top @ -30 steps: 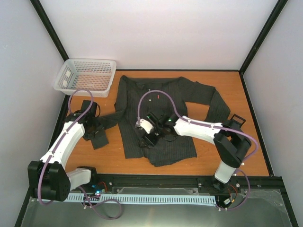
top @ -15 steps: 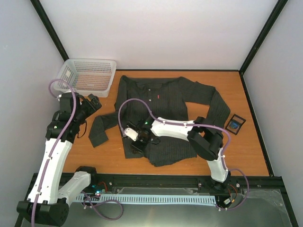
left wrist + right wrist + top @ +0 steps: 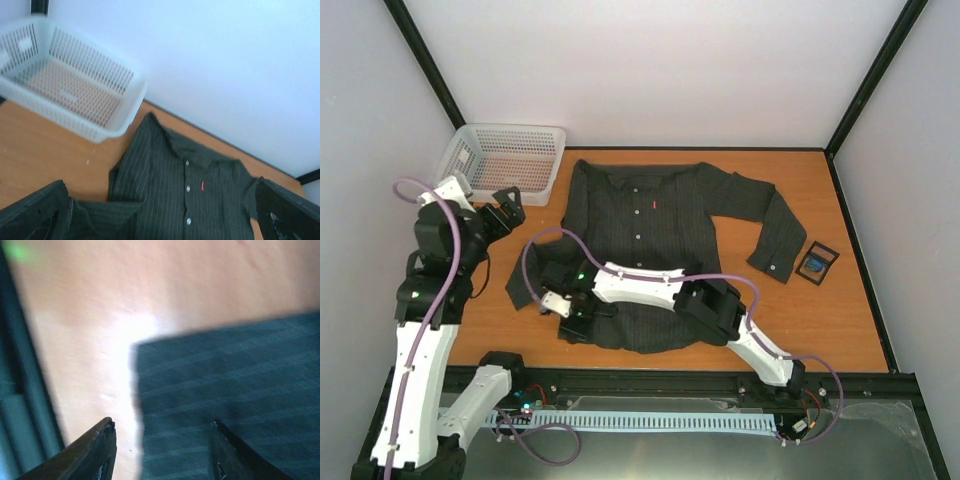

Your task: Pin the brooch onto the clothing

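Observation:
The clothing [image 3: 660, 250], a dark pinstriped shirt with white buttons and a tiny red tag [image 3: 202, 185], lies flat on the wooden table, collar toward the back wall. The brooch [image 3: 816, 264], a small blue piece on a dark square card, rests by the right cuff. My left gripper [image 3: 505, 212] hangs open and empty above the table left of the shirt, looking down on its collar [image 3: 165, 145]. My right gripper [image 3: 572, 320] is low at the shirt's lower left hem. Its fingers [image 3: 100, 450] stand apart astride the hem edge [image 3: 135, 390], one over wood, one over cloth.
A white mesh basket [image 3: 500, 162] sits in the back left corner, also seen in the left wrist view [image 3: 65, 85]. The shirt's left sleeve [image 3: 525, 280] lies folded down between the two grippers. Black frame rails border the table.
The left gripper let go of the left sleeve, opened wide and rose back toward the basket. The right arm swept left across the shirt to its lower left hem, jaws narrowing a little.

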Robot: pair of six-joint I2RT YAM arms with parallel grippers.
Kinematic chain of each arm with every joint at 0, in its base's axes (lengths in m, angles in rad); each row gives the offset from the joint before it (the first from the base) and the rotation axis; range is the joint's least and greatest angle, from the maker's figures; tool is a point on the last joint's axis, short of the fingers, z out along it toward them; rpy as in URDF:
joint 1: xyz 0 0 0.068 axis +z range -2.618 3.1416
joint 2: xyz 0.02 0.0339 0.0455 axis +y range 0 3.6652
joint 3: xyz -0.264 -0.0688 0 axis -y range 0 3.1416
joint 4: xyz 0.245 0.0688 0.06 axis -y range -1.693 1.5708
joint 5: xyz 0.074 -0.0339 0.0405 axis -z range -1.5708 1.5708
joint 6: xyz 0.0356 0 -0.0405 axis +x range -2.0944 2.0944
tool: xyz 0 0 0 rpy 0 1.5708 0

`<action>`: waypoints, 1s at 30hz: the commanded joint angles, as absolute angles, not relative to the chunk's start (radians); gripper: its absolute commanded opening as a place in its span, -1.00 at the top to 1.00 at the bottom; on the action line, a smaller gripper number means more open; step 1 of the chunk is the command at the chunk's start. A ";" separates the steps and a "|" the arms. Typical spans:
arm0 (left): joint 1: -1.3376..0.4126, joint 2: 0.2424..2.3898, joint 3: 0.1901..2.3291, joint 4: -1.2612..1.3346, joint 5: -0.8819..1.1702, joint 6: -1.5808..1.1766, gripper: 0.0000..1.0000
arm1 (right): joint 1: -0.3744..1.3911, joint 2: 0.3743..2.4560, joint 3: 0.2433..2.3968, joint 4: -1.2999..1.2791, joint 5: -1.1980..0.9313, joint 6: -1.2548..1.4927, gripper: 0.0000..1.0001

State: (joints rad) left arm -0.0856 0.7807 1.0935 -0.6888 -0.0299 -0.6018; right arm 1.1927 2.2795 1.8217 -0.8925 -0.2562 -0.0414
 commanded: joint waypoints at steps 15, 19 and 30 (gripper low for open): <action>-0.081 0.773 0.984 -0.585 0.204 -0.572 -0.99 | 0.874 1.634 1.191 -0.618 -0.265 0.211 -0.59; -0.084 0.938 0.852 -0.484 0.544 -0.509 -1.00 | 0.735 1.543 1.030 -0.555 -0.228 0.233 -0.80; -0.283 1.472 0.969 -0.469 0.617 -0.397 -0.99 | 0.609 1.658 0.992 -0.552 -0.101 0.278 -0.96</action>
State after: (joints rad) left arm -0.2607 1.3636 0.8997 -0.5022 0.5571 -0.4641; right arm 0.6243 1.6352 1.0180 -0.5770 -0.1631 0.2310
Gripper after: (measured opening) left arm 0.997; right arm 0.982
